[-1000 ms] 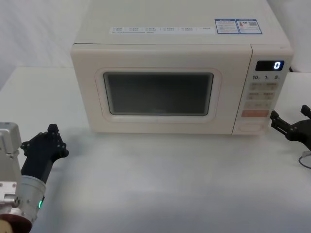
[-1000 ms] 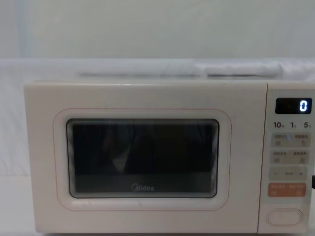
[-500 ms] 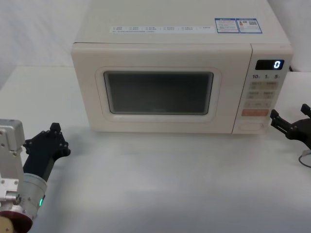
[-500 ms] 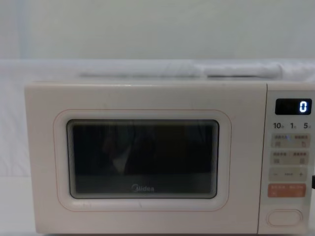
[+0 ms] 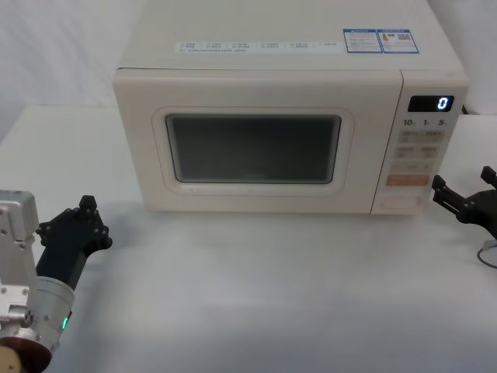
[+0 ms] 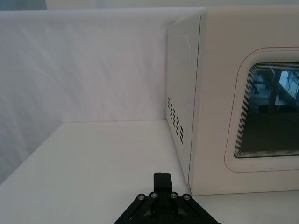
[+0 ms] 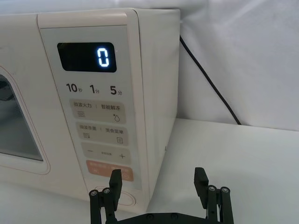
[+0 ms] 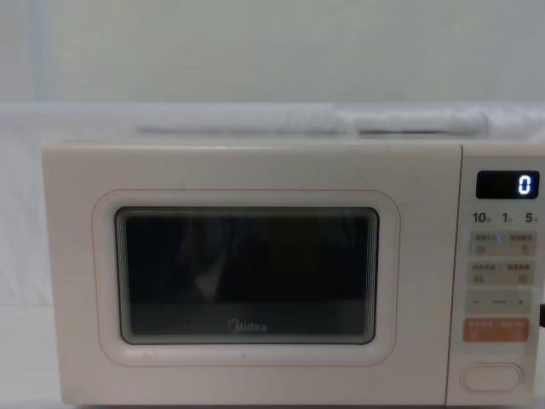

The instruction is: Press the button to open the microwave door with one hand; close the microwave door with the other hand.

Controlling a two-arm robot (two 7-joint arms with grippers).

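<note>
Cream matte plastic microwave sits at the back of the white cloth-covered table, boxy with rounded corners. Broad cream microwave door with dark glossy rounded-rectangle window and thin orange outline is closed, flush with the narrow cream control panel; display reads 0. Wide cream pill-shaped button sits at the panel's bottom, just under the orange rectangular key.

Right claw, black, fingers spread wide, is low over the table at the right edge, level with the button and just right of the microwave's front right corner, not touching it. One fingertip lines up in front of the button.

Left claw, black, is near the table's front left corner, pointing toward the microwave's left side, well apart from the door; can't tell its finger state.

Table front of the microwave is open, flat cloth.
</note>
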